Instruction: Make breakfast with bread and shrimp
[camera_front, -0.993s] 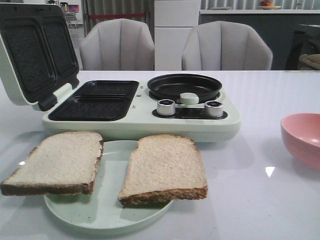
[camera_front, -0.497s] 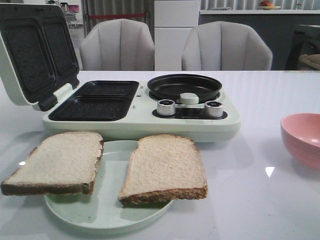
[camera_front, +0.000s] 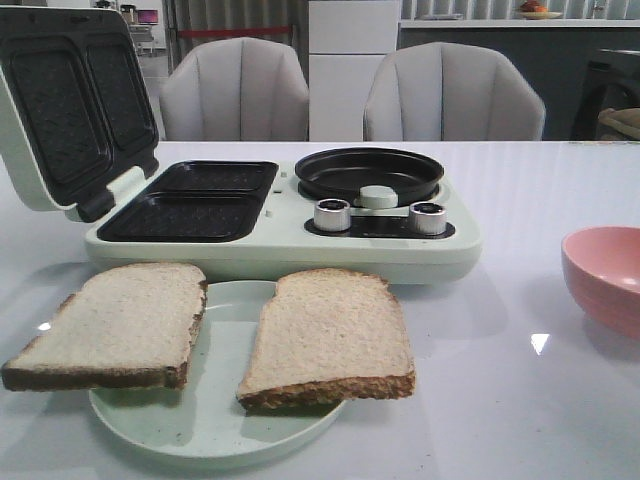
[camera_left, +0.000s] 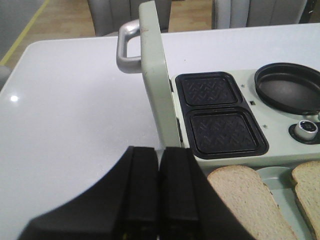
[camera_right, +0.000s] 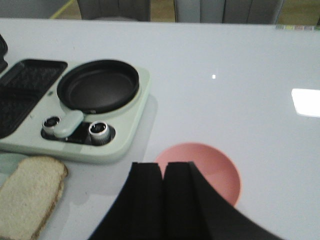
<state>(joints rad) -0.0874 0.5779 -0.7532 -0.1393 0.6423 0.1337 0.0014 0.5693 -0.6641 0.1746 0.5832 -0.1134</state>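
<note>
White table (camera_front: 520, 420), bread (camera_front: 330, 335) flat on plate (camera_front: 215, 435), crusts toward camera

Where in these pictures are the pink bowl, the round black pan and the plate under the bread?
pink bowl (camera_front: 606, 276), front view, outer wall.
round black pan (camera_front: 368, 172), front view, inner floor.
plate (camera_front: 225, 420), front view, bare near rim.

pink bowl (camera_front: 606, 277): cut by front view's right edge, partly hidden behind right gripper (camera_right: 163, 172) | bowl contents: not discernible | bread (camera_left: 250, 200): cropped just beside left gripper (camera_left: 159, 159)
</note>
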